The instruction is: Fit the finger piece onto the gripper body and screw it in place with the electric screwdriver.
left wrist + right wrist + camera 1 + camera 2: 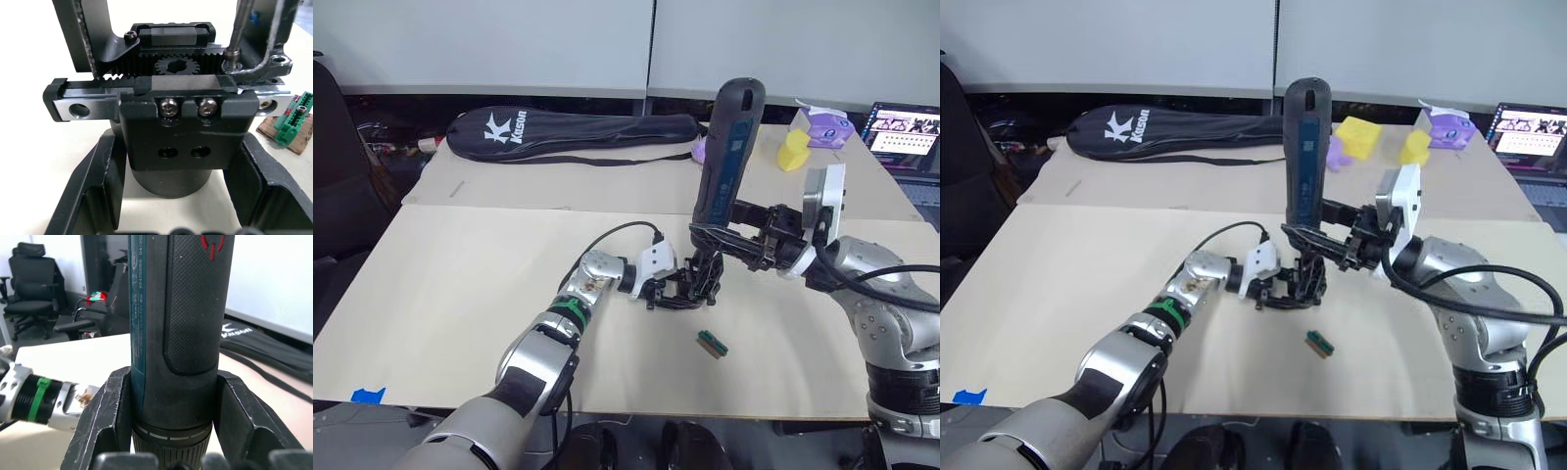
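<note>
Screwdriver upright over the gripper body, both arms meeting mid-table.

Right gripper [171, 431] is clenched around the electric screwdriver [1304, 157] — a finger on each side of the barrel — holding it nearly vertical, its thin metal bit [238, 29] resting on a screw at one corner of the gripper body [171, 98]. Left gripper [1285, 286] grasps that body by its round base on the pale table [460, 284], toothed racks and centre gear facing the wrist camera. The finger piece can be told apart from the body. A small green block [712, 344] lies just beside the body; a black racket bag [568, 132] lies at the far edge.
</note>
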Available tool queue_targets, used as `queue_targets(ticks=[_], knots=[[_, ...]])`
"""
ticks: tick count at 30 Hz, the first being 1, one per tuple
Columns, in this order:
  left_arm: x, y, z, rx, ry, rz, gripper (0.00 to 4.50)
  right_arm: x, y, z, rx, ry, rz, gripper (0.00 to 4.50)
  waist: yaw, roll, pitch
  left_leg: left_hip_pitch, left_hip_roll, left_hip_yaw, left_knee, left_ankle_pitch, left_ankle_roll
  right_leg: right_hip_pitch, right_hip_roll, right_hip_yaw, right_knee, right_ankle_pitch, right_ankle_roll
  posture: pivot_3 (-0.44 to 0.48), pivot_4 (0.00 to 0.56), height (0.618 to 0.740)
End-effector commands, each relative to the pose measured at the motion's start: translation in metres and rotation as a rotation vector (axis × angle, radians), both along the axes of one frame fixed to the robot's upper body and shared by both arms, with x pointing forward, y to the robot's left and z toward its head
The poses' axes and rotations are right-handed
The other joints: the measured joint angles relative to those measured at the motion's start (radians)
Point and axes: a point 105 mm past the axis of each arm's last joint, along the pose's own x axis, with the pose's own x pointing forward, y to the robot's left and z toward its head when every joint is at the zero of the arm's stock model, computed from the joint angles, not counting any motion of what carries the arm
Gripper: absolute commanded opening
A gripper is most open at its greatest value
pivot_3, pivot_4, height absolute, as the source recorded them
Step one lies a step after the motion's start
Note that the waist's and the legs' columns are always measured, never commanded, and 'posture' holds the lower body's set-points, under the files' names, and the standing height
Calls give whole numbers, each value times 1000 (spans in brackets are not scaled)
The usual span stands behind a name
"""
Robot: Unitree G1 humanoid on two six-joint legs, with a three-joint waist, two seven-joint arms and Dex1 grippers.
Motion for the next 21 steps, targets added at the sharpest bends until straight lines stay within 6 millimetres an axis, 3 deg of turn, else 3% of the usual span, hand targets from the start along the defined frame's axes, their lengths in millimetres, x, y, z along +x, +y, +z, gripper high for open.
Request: queue_targets(ticks=[1, 21], knots=[[5, 1, 7, -5, -30, 15, 2277, 6, -8, -36, -119, 76, -42, 1897, 0, -1, -1, 1, 0, 0, 0, 0, 0, 0, 0, 0, 0, 0, 0, 0, 150, 740], [6, 2, 5, 1, -46, 29, 2277, -1, 7, -21, -87, 122, -18, 1897, 0, -2, -1, 3, 1, 0, 0, 0, 0, 1, -8, 6, 0, 1, -1, 0, 150, 740]])
